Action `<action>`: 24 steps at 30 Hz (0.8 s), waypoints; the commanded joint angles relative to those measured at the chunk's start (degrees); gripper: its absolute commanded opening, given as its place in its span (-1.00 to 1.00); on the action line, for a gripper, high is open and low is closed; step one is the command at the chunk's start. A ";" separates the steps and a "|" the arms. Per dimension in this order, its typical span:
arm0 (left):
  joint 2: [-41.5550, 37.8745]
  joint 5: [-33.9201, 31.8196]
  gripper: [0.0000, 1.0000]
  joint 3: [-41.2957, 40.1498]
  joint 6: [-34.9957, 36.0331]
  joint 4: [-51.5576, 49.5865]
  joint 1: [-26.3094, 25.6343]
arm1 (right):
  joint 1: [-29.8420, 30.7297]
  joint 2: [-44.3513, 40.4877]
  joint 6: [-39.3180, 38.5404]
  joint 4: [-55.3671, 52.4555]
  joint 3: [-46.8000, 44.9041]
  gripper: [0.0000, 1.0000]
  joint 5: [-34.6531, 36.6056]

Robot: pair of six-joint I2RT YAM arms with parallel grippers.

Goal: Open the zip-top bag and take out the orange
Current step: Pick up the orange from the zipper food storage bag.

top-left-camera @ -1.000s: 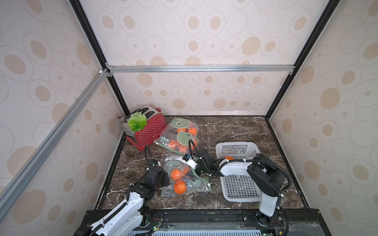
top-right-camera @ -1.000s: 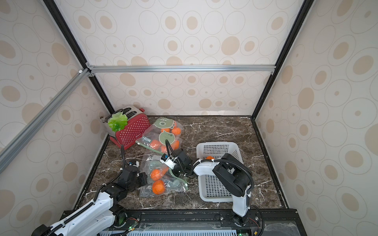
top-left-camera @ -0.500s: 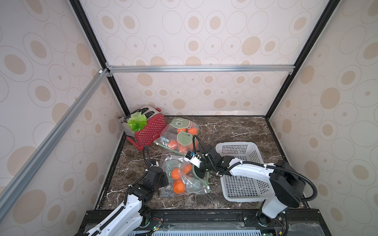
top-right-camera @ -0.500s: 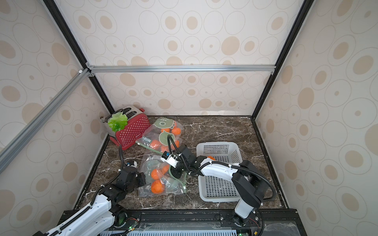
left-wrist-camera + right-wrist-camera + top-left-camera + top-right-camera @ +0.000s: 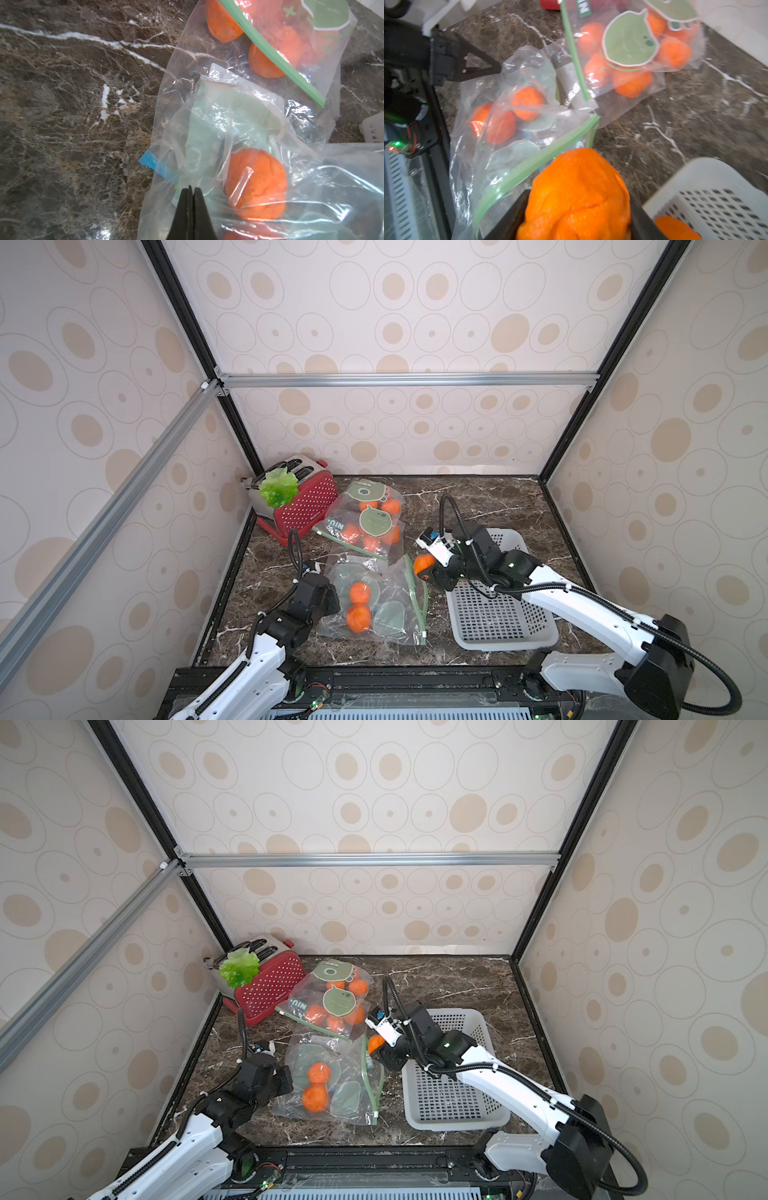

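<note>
The left gripper [image 5: 190, 192] is pinched fully together on a fold of the near bag [image 5: 386, 610], at the end away from its mouth. That film is thin and slick, so I judge it may slide out of the jaws, and the bag would then follow anything that catches it. The right gripper [image 5: 433, 571] stands part-open around the orange [image 5: 577, 191]. The orange is clear of the bag, in the air just beside the green zip [image 5: 529, 166] and short of the basket [image 5: 503, 639]. It looks soft and bulges between the fingers (it sits out near their tips), so a jolt could squeeze it loose. Falling here, it would likely land on the table [image 5: 478, 502] and roll. Passing low, it could also hook the zip and drag the bag.

The toaster [image 5: 307, 502] has a green leaf [image 5: 278, 487] at its slots. The far bag [image 5: 376, 522], shut as far as I can tell, holds several oranges [image 5: 390, 506]. The near bag, mouth open, holds two. The basket shows a lone fruit [image 5: 675, 227] at its corner in the right wrist view; the arm hides that corner in both top views.
</note>
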 commanded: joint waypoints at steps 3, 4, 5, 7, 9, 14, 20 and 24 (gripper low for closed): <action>0.77 -0.41 -1.00 2.47 4.17 -0.73 0.29 | -4.58 -1.64 6.74 -2.64 -1.95 0.07 19.32; 0.88 -0.12 -1.00 2.39 4.35 -0.40 0.31 | -4.95 -1.27 8.12 -3.06 -1.94 0.08 22.94; 0.97 0.04 -1.00 2.53 4.50 -0.35 0.29 | -5.60 -0.89 9.41 -3.61 -1.94 0.08 24.92; 0.82 0.26 -1.00 2.38 4.55 -0.17 0.29 | -7.53 0.24 12.23 -4.18 -2.59 0.08 28.71; 0.34 0.40 -1.00 2.05 4.55 -0.08 0.34 | -10.50 1.33 15.76 -4.19 -3.54 0.08 31.11; -0.41 0.09 -1.00 1.68 4.42 0.09 0.29 | -19.23 3.44 20.87 -0.85 -6.85 0.14 24.62; -0.35 0.17 -1.00 1.63 4.38 0.12 0.30 | -23.91 9.17 22.26 2.11 -8.90 0.18 23.84; -0.68 0.17 -1.00 1.47 4.30 0.01 0.29 | -24.70 12.81 22.72 2.73 -8.51 0.32 23.72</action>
